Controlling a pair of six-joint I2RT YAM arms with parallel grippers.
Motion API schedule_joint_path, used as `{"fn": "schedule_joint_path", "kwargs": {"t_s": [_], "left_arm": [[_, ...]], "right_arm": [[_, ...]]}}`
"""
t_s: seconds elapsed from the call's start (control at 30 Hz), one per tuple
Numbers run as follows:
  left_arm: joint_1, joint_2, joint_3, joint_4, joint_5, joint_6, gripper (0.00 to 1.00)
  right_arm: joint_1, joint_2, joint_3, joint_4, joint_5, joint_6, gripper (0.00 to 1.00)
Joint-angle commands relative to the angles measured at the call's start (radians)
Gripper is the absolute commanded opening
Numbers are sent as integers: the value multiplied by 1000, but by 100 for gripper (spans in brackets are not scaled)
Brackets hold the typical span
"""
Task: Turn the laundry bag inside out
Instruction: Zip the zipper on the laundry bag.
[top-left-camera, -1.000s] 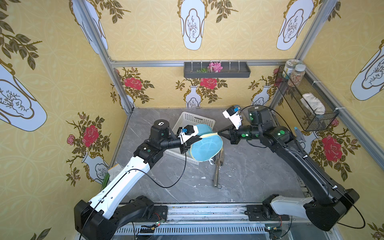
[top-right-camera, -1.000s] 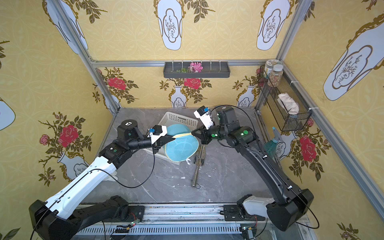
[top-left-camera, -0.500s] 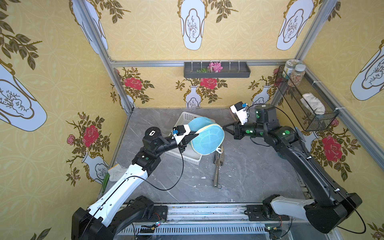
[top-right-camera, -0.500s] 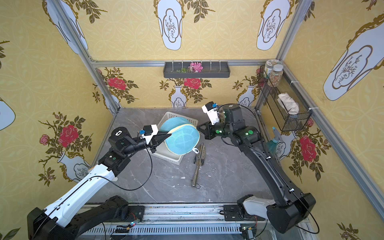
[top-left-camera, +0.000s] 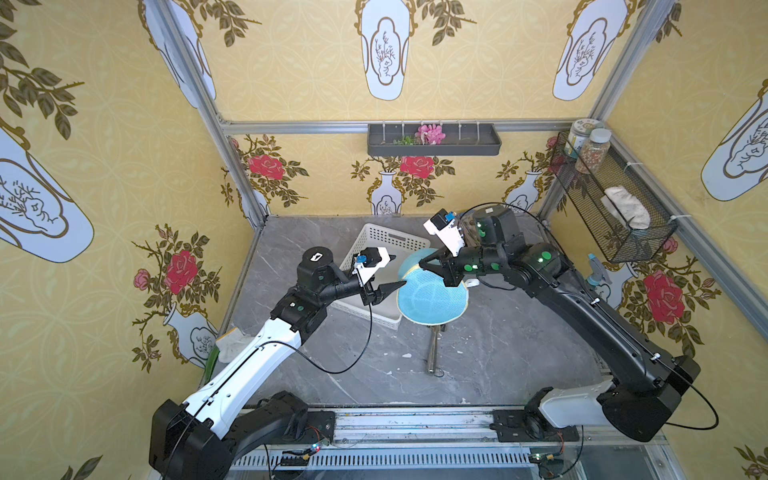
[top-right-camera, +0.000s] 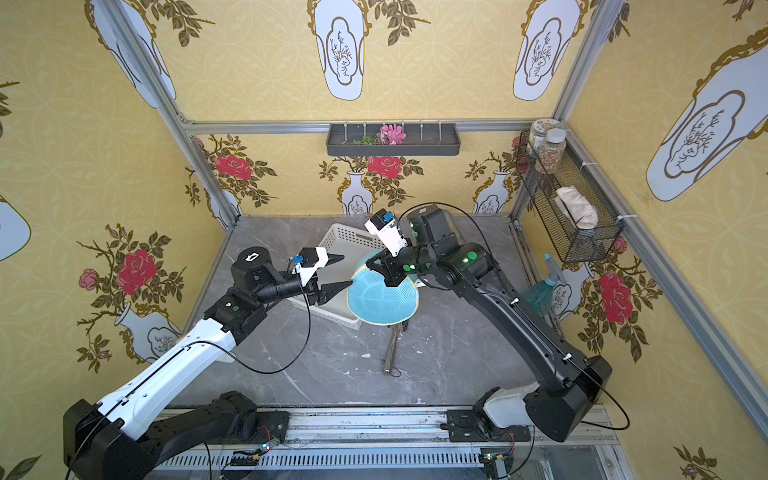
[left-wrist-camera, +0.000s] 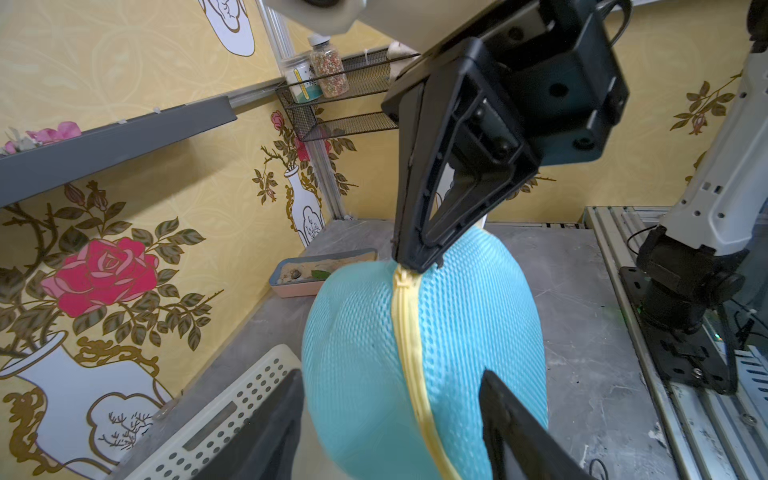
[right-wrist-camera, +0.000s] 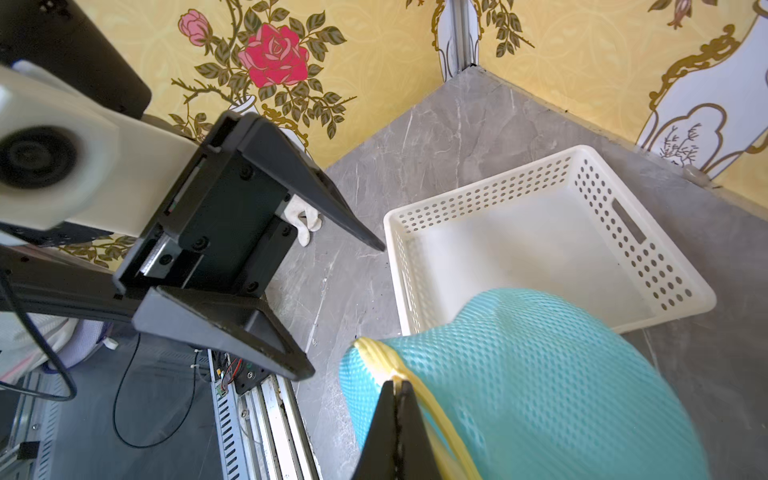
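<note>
Clamped tight on yellow trim (left-wrist-camera: 409, 332) of laundry bag (top-left-camera: 432, 301) with right gripper (top-left-camera: 422, 263), bag hanging beneath. Spread apart on left gripper (top-left-camera: 395, 271), tips just beside bag's edge.

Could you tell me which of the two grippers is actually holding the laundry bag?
The right gripper: it is shut on the yellow trim of the laundry bag, while the left gripper stands open, not gripping it.

Light-blue mesh laundry bag (top-left-camera: 432, 299), puffed into a dome, yellow zipper seam (left-wrist-camera: 405, 316) pinched by right hand (top-left-camera: 423, 264), suspended above bench (top-left-camera: 498, 353)
</note>
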Motion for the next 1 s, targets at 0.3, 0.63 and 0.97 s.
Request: {"fn": "schedule_joint_path", "kwargs": {"t_s": [0.3, 0.63, 0.97], "left_arm": [[-4, 34, 40, -105, 65, 50, 29], [-5, 22, 44, -100, 61, 64, 0], [17, -72, -50, 99, -49, -27, 0]], "right_arm": [[55, -2, 18, 24, 1, -29, 0], [54, -35, -5, 28, 49, -10, 0], [-70, -130, -104, 48, 54, 82, 0]]}}
